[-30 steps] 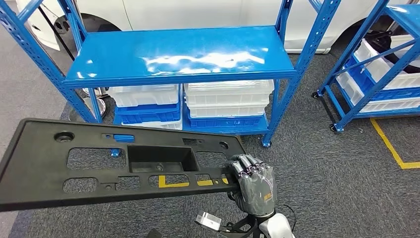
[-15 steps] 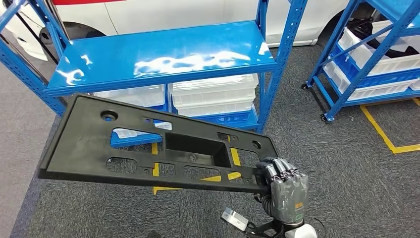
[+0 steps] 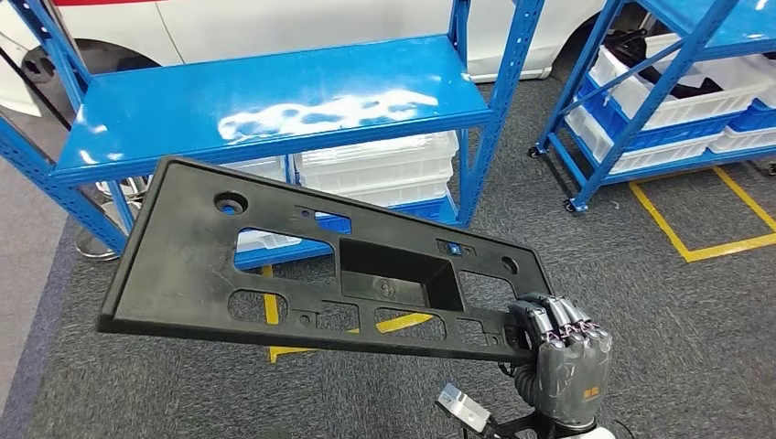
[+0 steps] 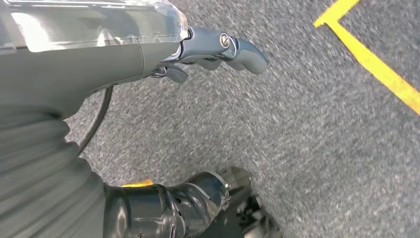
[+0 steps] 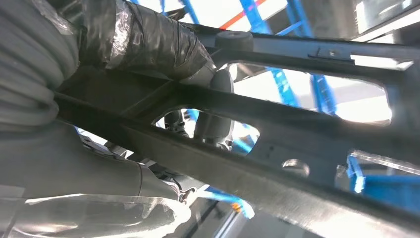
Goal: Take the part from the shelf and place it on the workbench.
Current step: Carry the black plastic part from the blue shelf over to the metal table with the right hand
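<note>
Head view looks down; only the right wrist view shows the part (image 3: 311,265) close.

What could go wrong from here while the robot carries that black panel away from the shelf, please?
1. The right hand grips the long black panel only at one end, so the far end overhangs; it could sag, twist or slip out.
2. The panel's far end hangs close to the blue shelf, and a turn might knock it against a post.
3. The left hand hangs over the floor, giving no support.

My grey right hand (image 3: 565,357) grips a black part (image 3: 274,265); beyond it stands a glossy blue shelf (image 3: 274,105), beneath it speckled grey carpet (image 3: 641,302) with yellow lines (image 3: 682,240).
</note>
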